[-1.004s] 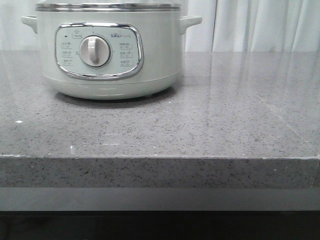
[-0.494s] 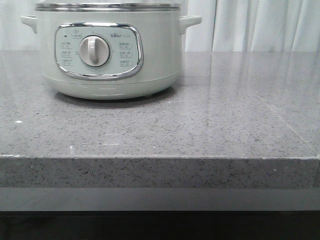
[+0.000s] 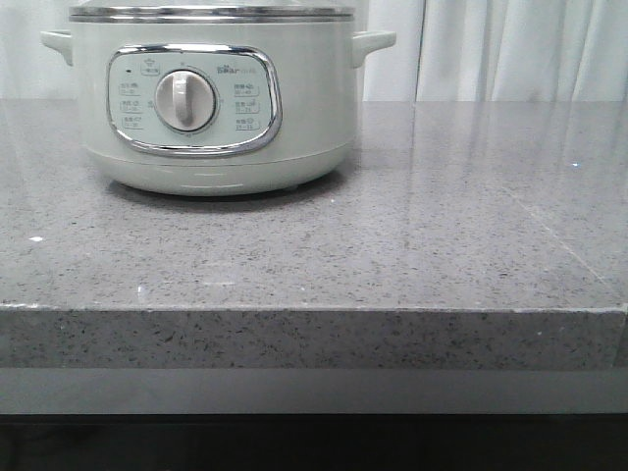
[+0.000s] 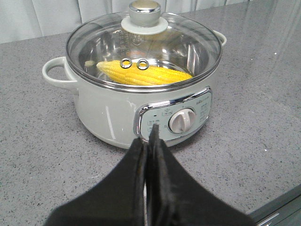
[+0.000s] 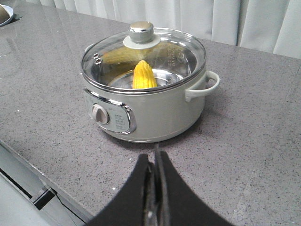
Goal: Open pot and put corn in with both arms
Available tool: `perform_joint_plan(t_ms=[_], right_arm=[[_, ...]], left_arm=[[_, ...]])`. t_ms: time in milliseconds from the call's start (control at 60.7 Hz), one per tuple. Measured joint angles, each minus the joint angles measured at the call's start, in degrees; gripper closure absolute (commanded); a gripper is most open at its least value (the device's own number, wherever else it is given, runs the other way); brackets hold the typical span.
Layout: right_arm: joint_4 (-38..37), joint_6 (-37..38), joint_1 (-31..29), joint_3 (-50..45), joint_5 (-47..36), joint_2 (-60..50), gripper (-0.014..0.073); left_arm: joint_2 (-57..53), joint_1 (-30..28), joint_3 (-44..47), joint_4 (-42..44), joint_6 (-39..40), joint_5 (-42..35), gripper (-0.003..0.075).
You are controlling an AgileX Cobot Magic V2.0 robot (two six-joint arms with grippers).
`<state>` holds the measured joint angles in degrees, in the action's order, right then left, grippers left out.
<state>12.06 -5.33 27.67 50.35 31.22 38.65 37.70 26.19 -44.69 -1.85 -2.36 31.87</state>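
Observation:
The pale grey-green pot (image 3: pixel 211 108) stands at the back left of the grey stone counter, dial facing me, its steel-rimmed glass lid (image 4: pixel 143 47) on. The yellow corn (image 4: pixel 143 74) lies inside the pot under the lid, and it also shows in the right wrist view (image 5: pixel 143 75). My left gripper (image 4: pixel 149 136) is shut and empty, held back in front of the pot's control panel. My right gripper (image 5: pixel 155 157) is shut and empty, held back from the pot (image 5: pixel 146 89) on its right-hand side. Neither gripper shows in the front view.
The grey speckled counter (image 3: pixel 422 226) runs to a front edge (image 3: pixel 314 310) close to me. White curtains (image 3: pixel 510 49) hang behind. A small object (image 5: pixel 4 14) sits at the far corner in the right wrist view.

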Motion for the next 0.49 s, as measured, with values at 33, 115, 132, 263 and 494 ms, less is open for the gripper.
perform_joint_plan(t_ms=[33, 115, 132, 263, 494], right_arm=[[0.0, 0.0, 0.0, 0.0, 0.0, 0.0, 0.0659], [0.0, 0.0, 0.0, 0.0, 0.0, 0.0, 0.0659], [0.0, 0.0, 0.0, 0.0, 0.0, 0.0, 0.0659], [0.0, 0.0, 0.0, 0.0, 0.0, 0.0, 0.0659], [0.0, 0.0, 0.0, 0.0, 0.0, 0.0, 0.0659]], left_arm=[[0.0, 0.0, 0.0, 0.0, 0.0, 0.0, 0.0741], [0.0, 0.0, 0.0, 0.0, 0.0, 0.0, 0.0741], [0.0, 0.0, 0.0, 0.0, 0.0, 0.0, 0.0741], [0.0, 0.0, 0.0, 0.0, 0.0, 0.0, 0.0741], [-5.92, -3.11, 5.25, 1.21, 0.0, -3.64, 0.0741]])
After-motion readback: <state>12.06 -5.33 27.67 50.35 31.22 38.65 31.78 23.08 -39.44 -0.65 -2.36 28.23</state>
